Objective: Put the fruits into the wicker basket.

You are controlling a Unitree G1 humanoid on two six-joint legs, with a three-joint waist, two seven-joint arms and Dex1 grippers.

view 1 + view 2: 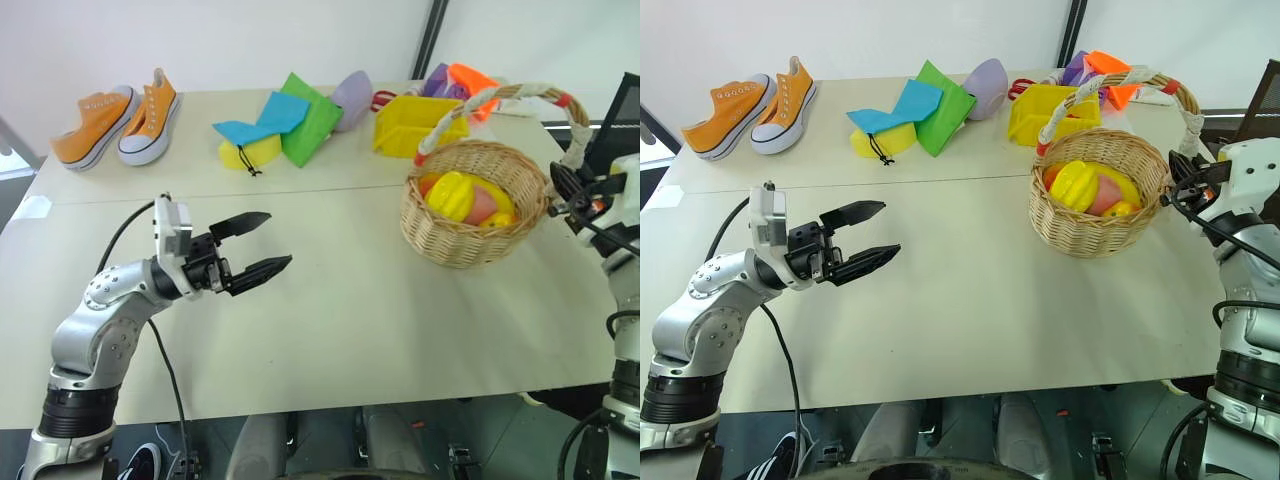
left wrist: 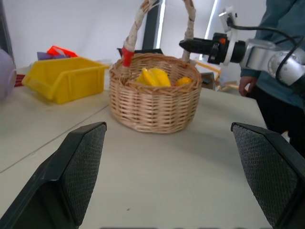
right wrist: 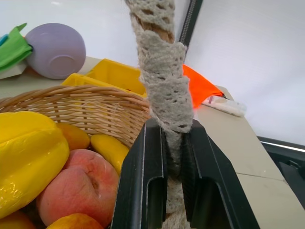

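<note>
Presently, item by item. Wicker basket (image 1: 470, 205): stands near the table's (image 1: 330, 330) right edge, fruits inside, none seen loose on the tabletop. Contents: yellow starfruit (image 3: 26, 157), pink peach (image 3: 78, 186), and what looks like a banana (image 3: 109, 150) against the wall, though the glimpse is partial. My right gripper (image 3: 174, 157): clamped on the basket's white-wrapped handle (image 3: 164, 86), low on its right side. My left gripper (image 1: 255, 245): jaws wide apart, holding nothing, hovering over the table's left half, well apart from the basket. Handling note: the filling appears done; I judge that any lift or shift by the handle should be slow and upright, so the glossy fruits do not roll out.
</note>
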